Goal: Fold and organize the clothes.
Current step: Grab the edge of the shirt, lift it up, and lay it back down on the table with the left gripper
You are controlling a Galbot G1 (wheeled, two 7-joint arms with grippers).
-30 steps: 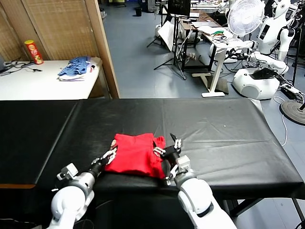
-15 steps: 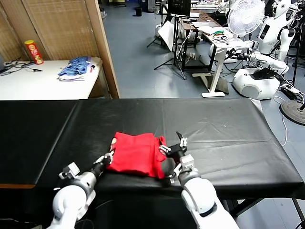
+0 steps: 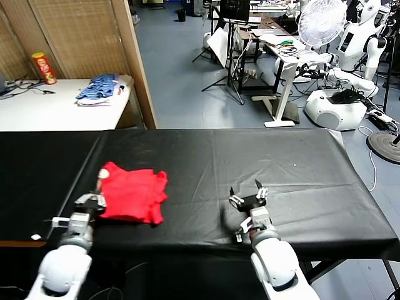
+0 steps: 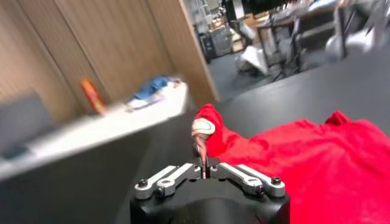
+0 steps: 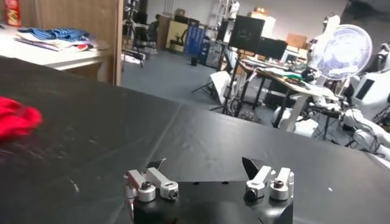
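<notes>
The clothes are one red T-shirt [image 3: 132, 194], folded into a small bundle on the left part of the black table [image 3: 294, 156]. My left gripper [image 3: 98, 189] is at the shirt's left edge, shut on a pinch of the red cloth. In the left wrist view the left gripper [image 4: 202, 159] has its fingers pressed together on the fabric, a small white tag [image 4: 203, 126] just beyond them, and the T-shirt [image 4: 304, 158] spreading away. My right gripper [image 3: 249, 199] stands open over bare table, well to the right of the shirt. The right wrist view shows the right gripper [image 5: 203, 164] empty, with the T-shirt [image 5: 15, 119] far off.
A white side table [image 3: 37, 112] at the back left carries a blue striped pile of garments [image 3: 100, 87] and a red can [image 3: 44, 67]. A wooden partition [image 3: 134, 62] stands behind it. A fan [image 3: 322, 19] and other robots [image 3: 340, 103] are beyond the table's far right.
My left gripper has shut on the shirt's left edge and dragged the shirt leftward across the table. My right gripper has drawn away to the right, still open.
</notes>
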